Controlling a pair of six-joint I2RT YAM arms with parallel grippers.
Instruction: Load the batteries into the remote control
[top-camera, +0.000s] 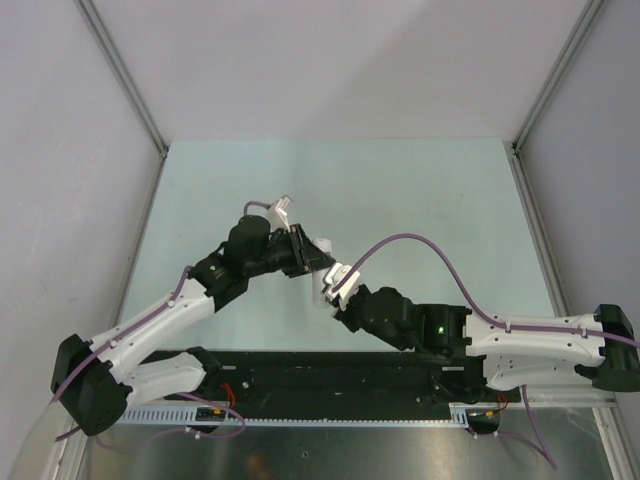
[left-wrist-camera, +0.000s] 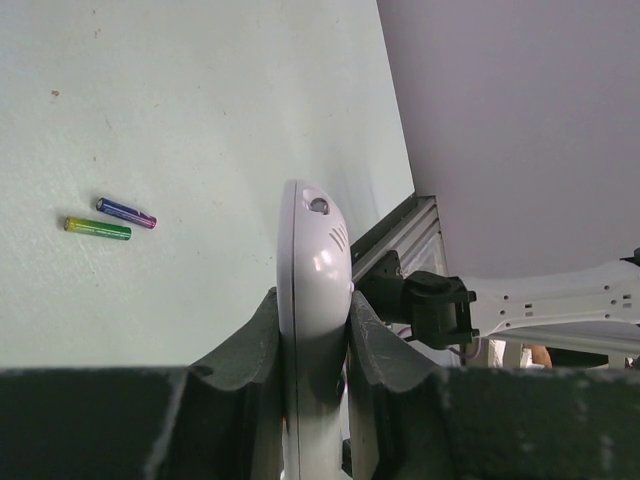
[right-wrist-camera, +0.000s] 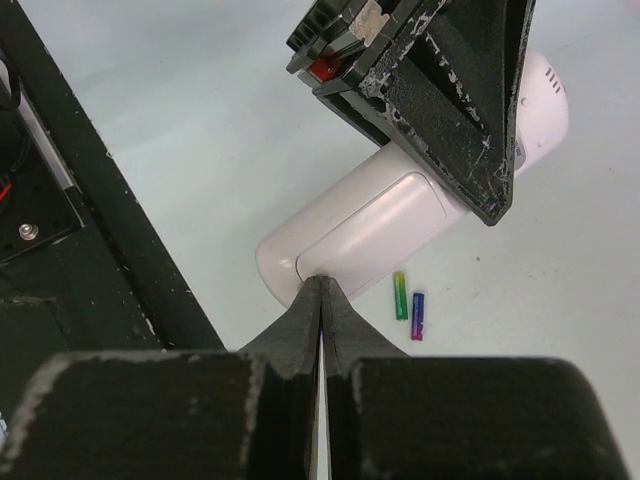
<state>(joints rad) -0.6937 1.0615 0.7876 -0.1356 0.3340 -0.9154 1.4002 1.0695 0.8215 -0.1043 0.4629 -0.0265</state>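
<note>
Through the left wrist camera I saw the left gripper (left-wrist-camera: 312, 300) clamped on the remote control (left-wrist-camera: 315, 240), held edge-on at centre frame above the table (left-wrist-camera: 200, 100). The batteries lay at the left, the purple battery (left-wrist-camera: 127, 212) just above the green battery (left-wrist-camera: 98, 228). The right gripper (right-wrist-camera: 321, 285) was clenched empty, with its tips at the remote's lower end.
</note>
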